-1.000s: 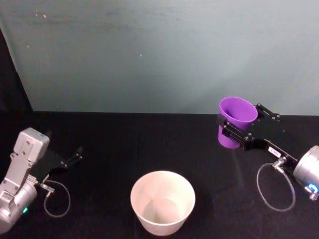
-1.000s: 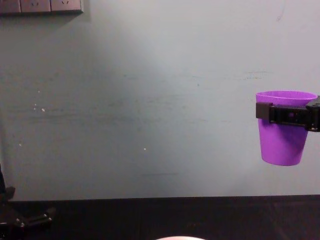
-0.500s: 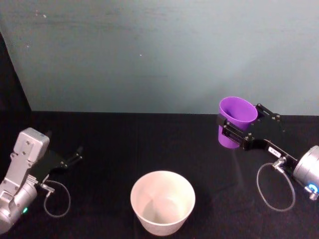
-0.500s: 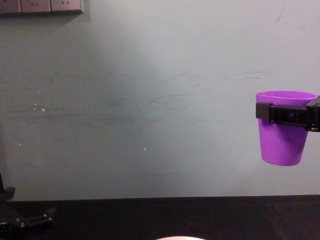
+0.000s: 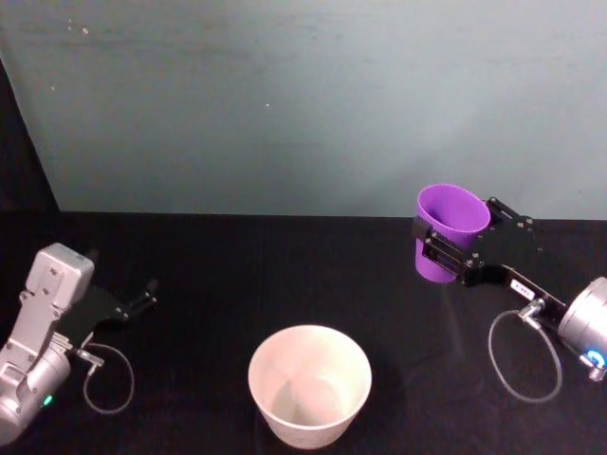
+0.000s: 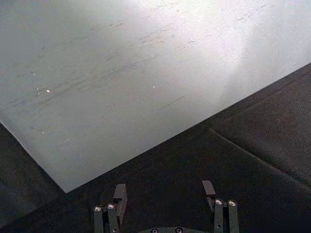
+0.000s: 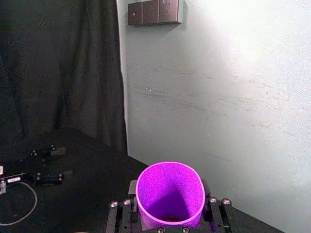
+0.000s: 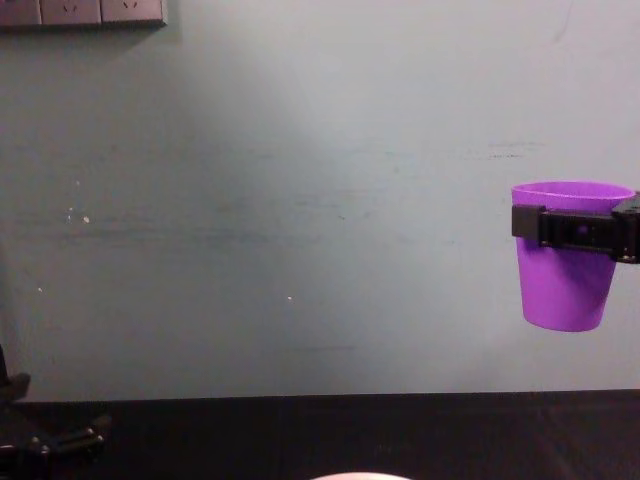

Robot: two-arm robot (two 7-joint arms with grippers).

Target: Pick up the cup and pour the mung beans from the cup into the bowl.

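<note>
My left end effector (image 6: 164,196) sits parked low over the surface (image 5: 237,275), fingers apart. The bowl (image 5: 313,427) stands centre. Right of it, my right end effector (image 5: 458,227) clamps the cup (image 8: 565,290) upright, aloft. It's smooth plastic, probably light and slippery, so this under-rim hold suits.

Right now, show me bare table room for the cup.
Free: black cloth between the left end effector and the bowl, the strip behind the bowl up to the wall, and right of the bowl up to the cable loop. Crowded: around the right end effector holding the cup.
</note>
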